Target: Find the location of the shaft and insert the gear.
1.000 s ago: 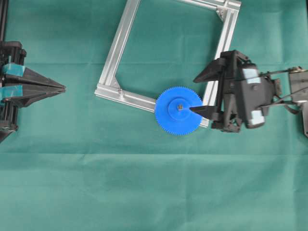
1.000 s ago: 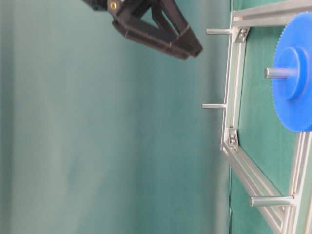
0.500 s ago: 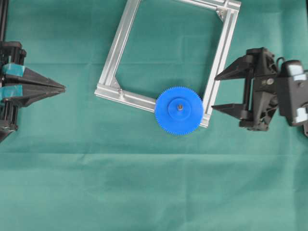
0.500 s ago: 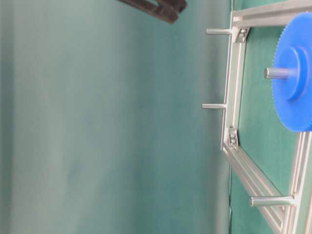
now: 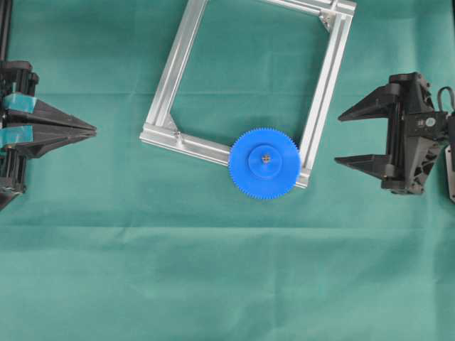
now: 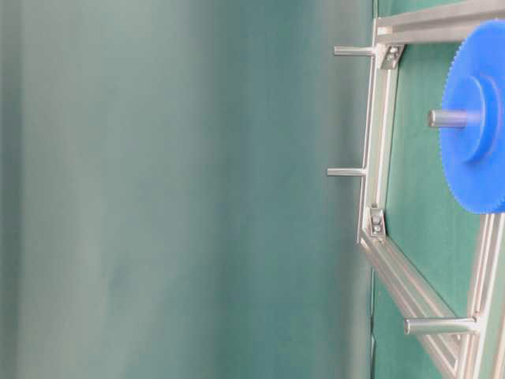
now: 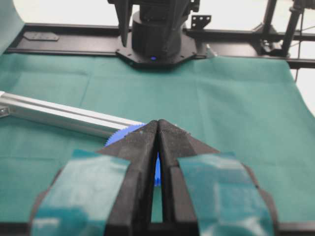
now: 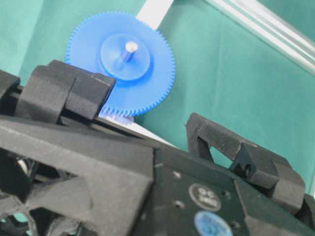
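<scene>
Gear: the blue gear (image 5: 264,163) is sitting flat at the lower right corner of the frame, already threaded on the shaft (image 5: 265,158), which pokes up through its hub. Nothing is gripping it.
Shaft: a short silver pin, plain to see sticking out of the hub from the table-level view (image 6: 447,118) and from the right wrist cam (image 8: 129,49).
Frame: a silver aluminium frame (image 5: 170,74) lying tilted on the green cloth (image 5: 213,270), with a few more pins standing on its rails in the table-level view.
Right gripper: the right gripper (image 5: 345,138) is off to the right of the frame, well apart from the gear, jaws spread wide and holding nothing.
Left gripper: the left gripper (image 5: 92,131) is parked at the left edge, fingers pressed together with nothing between them, tips pointing toward the frame.
</scene>
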